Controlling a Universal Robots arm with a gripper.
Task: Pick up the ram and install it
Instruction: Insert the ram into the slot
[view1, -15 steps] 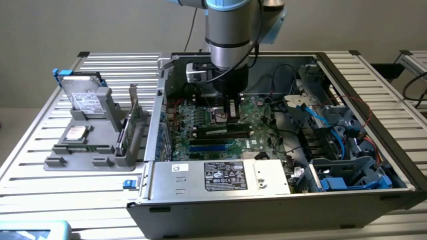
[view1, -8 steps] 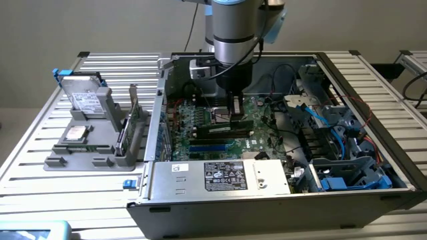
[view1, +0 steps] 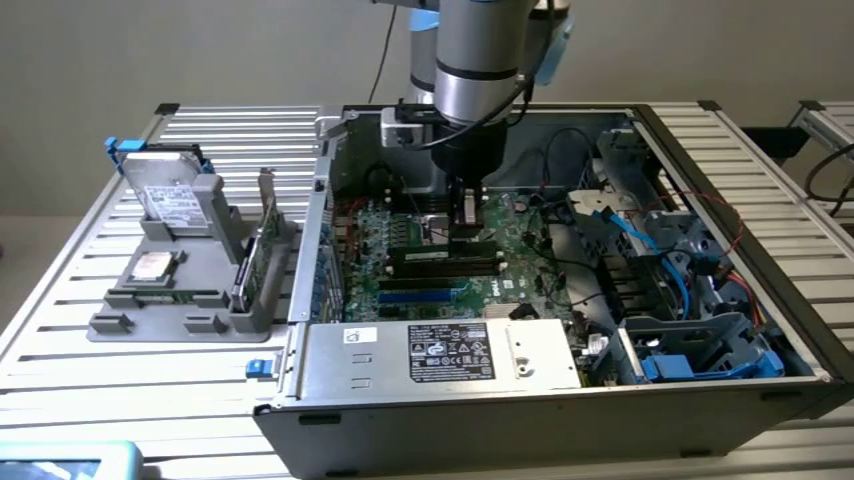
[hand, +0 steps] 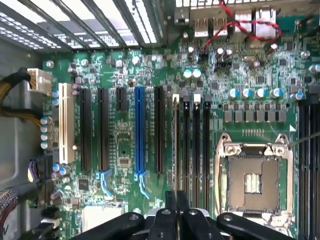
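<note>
Gripper (hand: 176, 196) hangs with fingers pressed together just over the motherboard's (hand: 120, 75) memory slots (hand: 191, 145); whether the ram is held or seated, I cannot tell.

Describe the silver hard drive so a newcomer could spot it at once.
Find the open black computer case; to the exterior view's left of it a grey plastic holder sits on the slatted metal table. The silver hard drive leans at the holder's far end: a flat metal box with a pale label, unlike the thin green card standing on edge nearby.
</note>
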